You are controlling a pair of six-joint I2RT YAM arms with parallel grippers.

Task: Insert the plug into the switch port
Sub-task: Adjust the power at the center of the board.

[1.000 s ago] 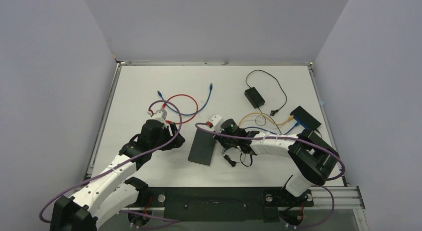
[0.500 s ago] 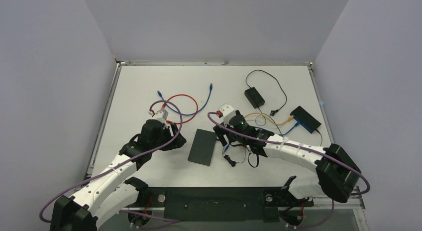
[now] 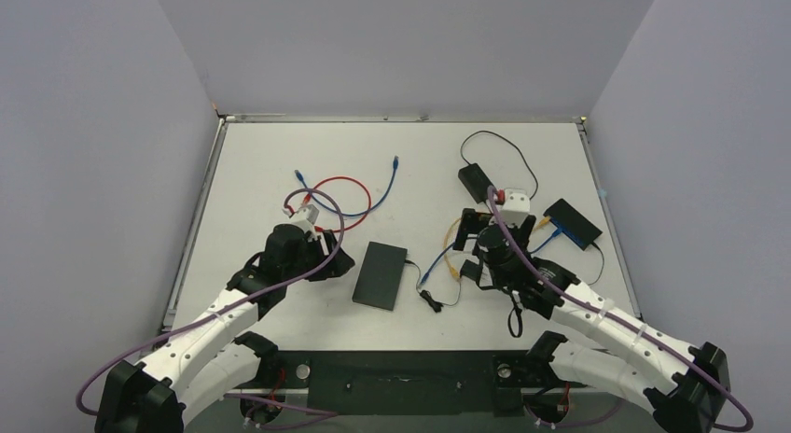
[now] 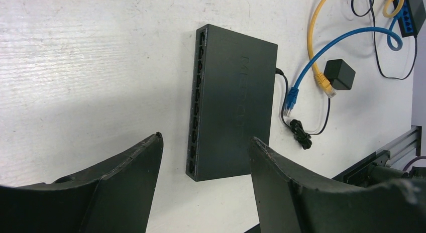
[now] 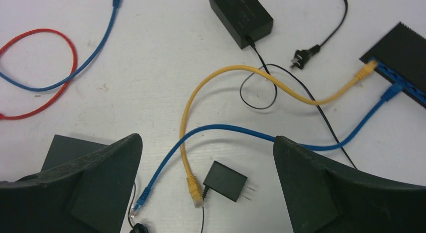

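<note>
Right wrist view: the right gripper [image 5: 206, 140] is wide open and holds nothing. Below it, the blue plug [image 5: 143, 195] and the yellow plug [image 5: 193, 185] lie loose on the bench [image 5: 150, 82], tips pointing near. The switch [image 5: 65, 145] lies just left of them. Its ports [image 4: 196, 97] run down its long left side, away from the plugs. The left gripper [image 4: 205, 137] hangs open by that side. The right arm is nearer the plugs.
</note>
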